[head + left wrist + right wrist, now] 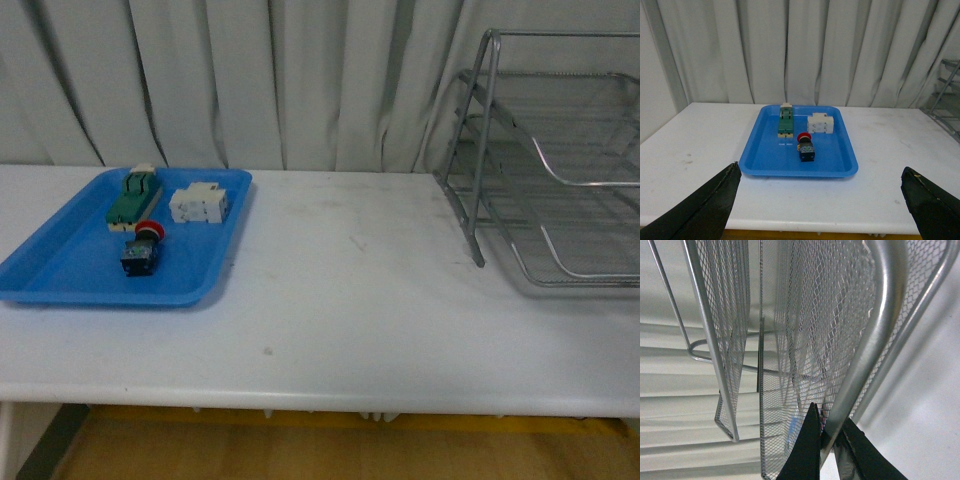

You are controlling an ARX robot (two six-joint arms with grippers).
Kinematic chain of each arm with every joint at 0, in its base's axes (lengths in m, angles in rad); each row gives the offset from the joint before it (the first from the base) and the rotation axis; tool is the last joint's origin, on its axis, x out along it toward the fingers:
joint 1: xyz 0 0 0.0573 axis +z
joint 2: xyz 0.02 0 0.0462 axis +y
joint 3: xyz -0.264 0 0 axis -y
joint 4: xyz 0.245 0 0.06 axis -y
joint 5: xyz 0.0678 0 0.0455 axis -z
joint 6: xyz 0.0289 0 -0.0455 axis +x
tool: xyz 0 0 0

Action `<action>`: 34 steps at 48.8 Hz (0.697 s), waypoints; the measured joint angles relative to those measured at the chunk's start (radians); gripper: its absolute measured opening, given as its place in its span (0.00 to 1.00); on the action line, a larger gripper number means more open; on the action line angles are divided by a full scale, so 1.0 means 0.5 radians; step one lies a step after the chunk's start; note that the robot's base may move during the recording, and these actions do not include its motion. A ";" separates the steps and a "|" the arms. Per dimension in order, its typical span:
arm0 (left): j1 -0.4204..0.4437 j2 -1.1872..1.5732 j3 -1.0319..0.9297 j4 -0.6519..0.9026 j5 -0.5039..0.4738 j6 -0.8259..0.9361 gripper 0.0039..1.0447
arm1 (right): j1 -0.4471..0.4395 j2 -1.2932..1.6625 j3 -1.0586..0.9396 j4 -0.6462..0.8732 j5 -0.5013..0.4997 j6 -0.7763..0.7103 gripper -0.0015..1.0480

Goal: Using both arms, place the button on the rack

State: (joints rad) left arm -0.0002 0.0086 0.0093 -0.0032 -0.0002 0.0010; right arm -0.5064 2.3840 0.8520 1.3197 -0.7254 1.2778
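Note:
The button, red cap on a dark body, lies in the blue tray at the table's left. It shows in the left wrist view too, the button well ahead of my open left gripper, whose black fingertips stand wide apart over the table's near edge. The silver mesh rack stands at the right of the table. My right gripper is shut on a tube of the rack. Neither arm shows in the front view.
A green-and-cream switch block and a white breaker block lie in the tray behind the button. White curtains hang close behind the table. Bare white tabletop lies between tray and rack.

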 joint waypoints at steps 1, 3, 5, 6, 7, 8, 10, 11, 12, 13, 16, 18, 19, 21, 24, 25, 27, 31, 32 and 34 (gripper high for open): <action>0.000 0.000 0.000 0.000 0.000 -0.001 0.94 | -0.008 -0.010 -0.021 0.004 -0.008 -0.017 0.05; 0.000 0.000 0.000 0.000 0.000 -0.001 0.94 | -0.024 -0.019 -0.053 0.006 -0.029 -0.043 0.05; 0.000 0.000 0.000 0.000 0.000 -0.001 0.94 | -0.034 -0.022 -0.070 0.008 -0.045 -0.055 0.05; 0.000 0.000 0.000 0.000 0.001 0.000 0.94 | -0.037 -0.024 -0.075 0.008 -0.051 -0.059 0.05; 0.000 0.000 0.000 0.000 -0.001 -0.001 0.94 | -0.041 -0.027 -0.085 0.009 -0.061 -0.068 0.05; 0.000 0.000 0.000 0.000 0.000 -0.001 0.94 | -0.048 -0.028 -0.094 0.011 -0.065 -0.072 0.05; 0.000 0.000 0.000 0.000 0.000 -0.001 0.94 | -0.058 -0.038 -0.121 0.012 -0.082 -0.085 0.05; 0.000 0.000 0.000 0.000 0.000 -0.001 0.94 | -0.063 -0.050 -0.134 0.011 -0.090 -0.088 0.05; 0.000 0.000 0.000 0.000 0.000 0.000 0.94 | -0.063 -0.052 -0.147 0.010 -0.098 -0.091 0.05; 0.000 0.000 0.000 0.000 0.000 -0.001 0.94 | -0.066 -0.063 -0.165 0.010 -0.104 -0.097 0.05; 0.000 0.000 0.000 -0.001 0.001 -0.001 0.94 | -0.079 -0.076 -0.201 0.010 -0.119 -0.098 0.05; 0.000 0.000 0.000 0.000 0.000 -0.001 0.94 | -0.101 -0.092 -0.239 0.005 -0.146 -0.105 0.05; 0.000 0.000 0.000 0.000 0.000 -0.001 0.94 | -0.105 -0.101 -0.255 0.005 -0.162 -0.112 0.05; 0.000 0.000 0.000 0.000 0.001 0.000 0.94 | -0.121 -0.115 -0.287 0.004 -0.177 -0.117 0.05; 0.000 0.000 0.000 -0.001 0.001 -0.001 0.94 | -0.146 -0.131 -0.336 0.003 -0.209 -0.127 0.05; 0.000 0.000 0.000 0.000 0.000 0.000 0.94 | -0.156 -0.140 -0.349 0.001 -0.218 -0.127 0.05; 0.000 0.000 0.000 0.000 0.000 -0.001 0.94 | -0.173 -0.149 -0.380 0.000 -0.247 -0.128 0.05; 0.000 0.000 0.000 0.000 0.000 -0.001 0.94 | -0.207 -0.161 -0.423 -0.002 -0.283 -0.129 0.05; 0.000 0.000 0.000 0.000 0.000 -0.001 0.94 | -0.208 -0.164 -0.428 -0.002 -0.290 -0.129 0.05; 0.000 0.000 0.000 0.000 0.000 0.000 0.94 | -0.217 -0.170 -0.434 -0.002 -0.294 -0.144 0.08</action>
State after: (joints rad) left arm -0.0002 0.0086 0.0093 -0.0032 -0.0002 0.0010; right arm -0.6151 2.2990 0.6350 1.3186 -0.8722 1.2057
